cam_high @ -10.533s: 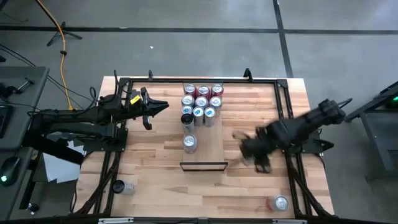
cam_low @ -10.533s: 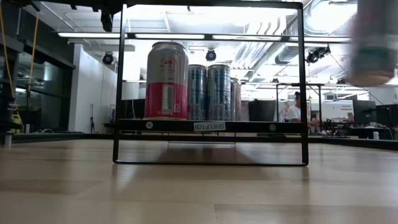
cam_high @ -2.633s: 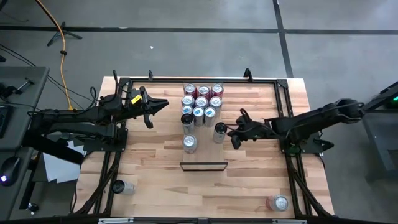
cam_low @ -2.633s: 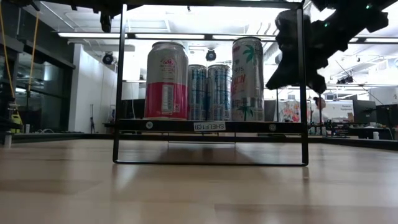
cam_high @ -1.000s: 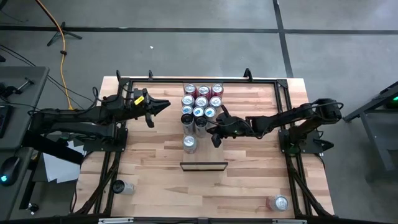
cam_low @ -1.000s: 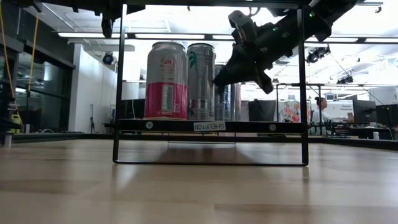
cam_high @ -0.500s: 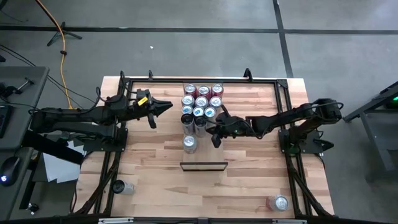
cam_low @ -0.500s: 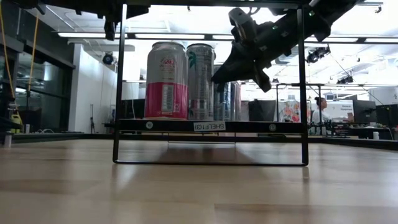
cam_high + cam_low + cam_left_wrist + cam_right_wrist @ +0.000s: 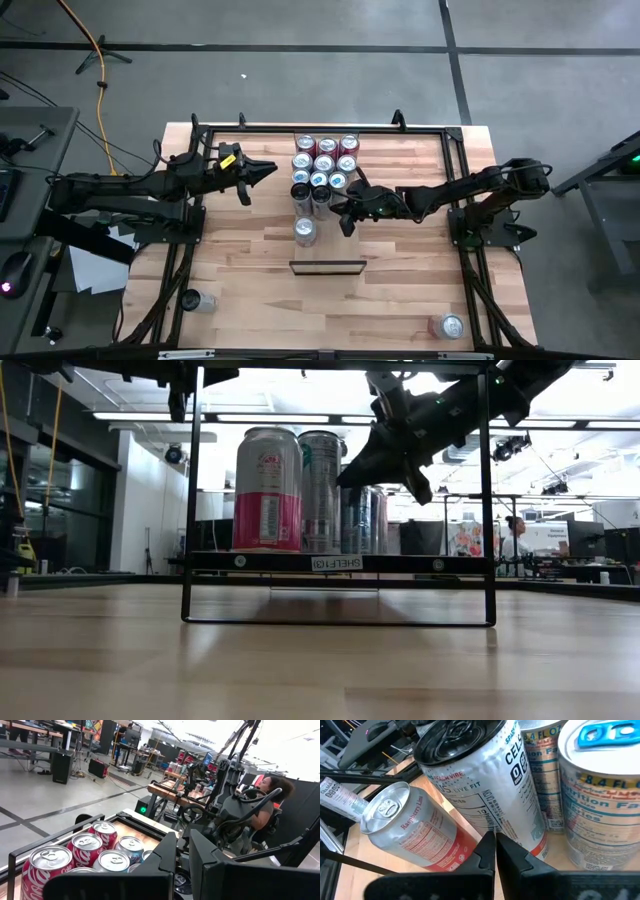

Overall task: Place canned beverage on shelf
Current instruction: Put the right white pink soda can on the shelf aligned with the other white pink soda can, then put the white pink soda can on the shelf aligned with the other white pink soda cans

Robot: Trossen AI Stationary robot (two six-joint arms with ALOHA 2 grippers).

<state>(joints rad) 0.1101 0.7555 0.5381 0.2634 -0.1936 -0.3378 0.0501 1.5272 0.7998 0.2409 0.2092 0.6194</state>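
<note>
Right pincer (image 9: 343,216) reaches in over the shelf (image 9: 340,232) from 3 o'clock, jaws closed and empty, tips just beside the tall silver can (image 9: 485,790). That can stands upright on the shelf at the near edge of the can cluster; dark lid, dimpled silvery wall, print reading "CELS…", "SPAR…", "LIVE FIT" and a nutrition panel. In the low view it stands just right of the pink can (image 9: 267,490).

Pink can: upright at the front of the shelf, silver top, pink lower band. In the right wrist view it reads "Raspberry Lime".

Blue-tab cans (image 9: 600,780): slim, pale, "8.4 FL OZ" and "Nutrition Facts" legible. Red cans (image 9: 50,865) at the far end, white script lettering, partly hidden.

Shelf: smooth light wood in a thin black wire frame; front rail carries a small white label (image 9: 336,563), text too small to be sure of.

Left pincer (image 9: 268,169) closed, empty, hanging at 9 o'clock of the cluster, well apart from it.

Counter (image 9: 250,270): striped butcher-block. Loose cans at its 7 o'clock (image 9: 191,299) and 5 o'clock (image 9: 451,326) corners.

A person (image 9: 267,795) sits beyond the counter.
</note>
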